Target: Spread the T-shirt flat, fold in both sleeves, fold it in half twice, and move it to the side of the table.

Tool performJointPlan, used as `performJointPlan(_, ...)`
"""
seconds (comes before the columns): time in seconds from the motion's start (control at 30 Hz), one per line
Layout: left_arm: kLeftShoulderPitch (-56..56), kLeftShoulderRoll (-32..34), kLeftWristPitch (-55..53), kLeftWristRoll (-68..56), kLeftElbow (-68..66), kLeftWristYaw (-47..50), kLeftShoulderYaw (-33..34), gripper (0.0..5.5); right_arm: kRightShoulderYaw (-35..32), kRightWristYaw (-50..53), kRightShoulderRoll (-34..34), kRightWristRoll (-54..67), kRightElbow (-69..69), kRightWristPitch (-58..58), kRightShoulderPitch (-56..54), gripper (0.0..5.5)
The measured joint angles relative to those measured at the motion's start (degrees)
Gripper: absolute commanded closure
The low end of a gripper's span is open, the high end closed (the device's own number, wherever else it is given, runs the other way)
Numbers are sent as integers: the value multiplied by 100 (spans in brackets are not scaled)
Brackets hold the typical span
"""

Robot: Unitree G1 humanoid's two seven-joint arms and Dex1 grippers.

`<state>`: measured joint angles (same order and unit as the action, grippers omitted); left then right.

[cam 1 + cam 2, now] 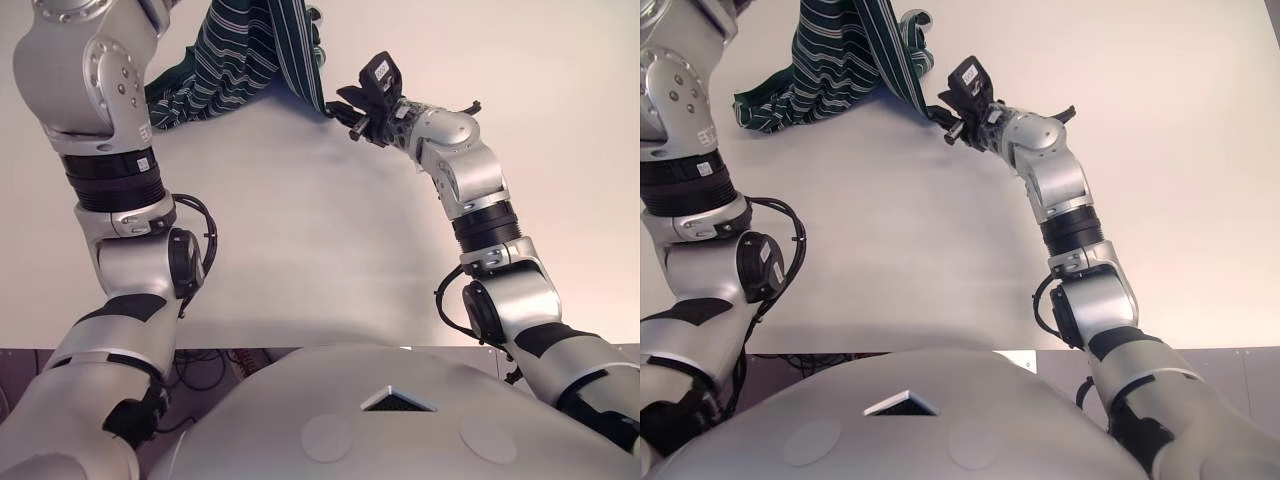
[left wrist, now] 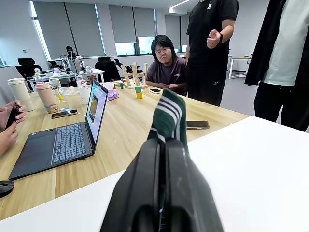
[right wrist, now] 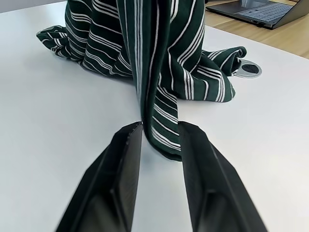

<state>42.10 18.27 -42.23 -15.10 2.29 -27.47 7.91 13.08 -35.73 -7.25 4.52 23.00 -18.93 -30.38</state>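
A dark green T-shirt with white stripes [image 1: 230, 60] hangs bunched at the far side of the white table [image 1: 300, 240], its lower part trailing on the surface. My left arm is raised high, and my left gripper [image 2: 161, 142] is shut on a fold of the T-shirt [image 2: 170, 113]. Low over the table, my right gripper [image 1: 345, 115] is open at the hanging lower edge of the T-shirt [image 3: 145, 48]. A narrow fold of cloth lies between its two fingers [image 3: 128, 145].
A round cable port [image 3: 250, 70] sits in the table just behind the cloth. Beyond the white table stands a wooden table with an open laptop [image 2: 72, 135], a phone [image 2: 197, 124] and cups. The table's near edge [image 1: 300, 345] runs just ahead of me.
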Motion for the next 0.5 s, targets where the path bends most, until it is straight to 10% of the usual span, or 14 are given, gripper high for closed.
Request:
performJointPlan(0.33, 8, -11, -123, -294, 302, 117, -32, 550, 103, 497, 248, -316, 1368, 335, -467, 418)
performJointPlan(0.5, 8, 2, -148, -408, 355, 159, -1, 550, 33, 551, 483, -394, 1918, 651, -785, 502)
